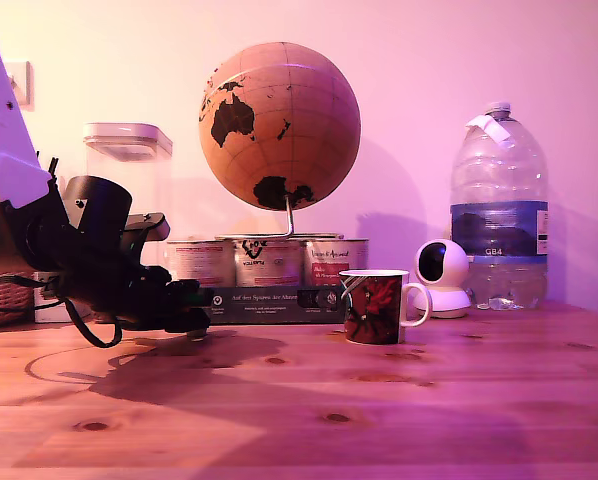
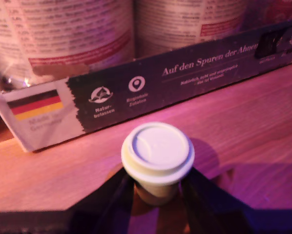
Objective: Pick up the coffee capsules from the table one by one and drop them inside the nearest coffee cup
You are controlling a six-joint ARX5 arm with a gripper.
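Observation:
A pale cream coffee capsule [image 2: 157, 152], flat rim toward the wrist camera, sits between my gripper's [image 2: 158, 189] dark fingers [image 2: 112, 197], which close against its tapered body just above the wooden table [image 2: 243, 131]. In the exterior view my gripper [image 1: 191, 322] hangs low over the table [image 1: 379, 420] at that view's left, in front of a dark box; the capsule itself is mostly hidden there. The coffee cup [image 1: 376, 307], dark with a red leafy pattern, white rim and white handle, stands upright to the exterior view's right of the gripper.
A long dark printed box [image 1: 274, 303] lies right behind the gripper, with labelled tins [image 1: 267, 262] and a globe [image 1: 279, 125] behind it. A white round camera [image 1: 443, 278] and a big water bottle [image 1: 498, 210] stand beyond the cup. A clear container [image 1: 129, 170] is at the back left.

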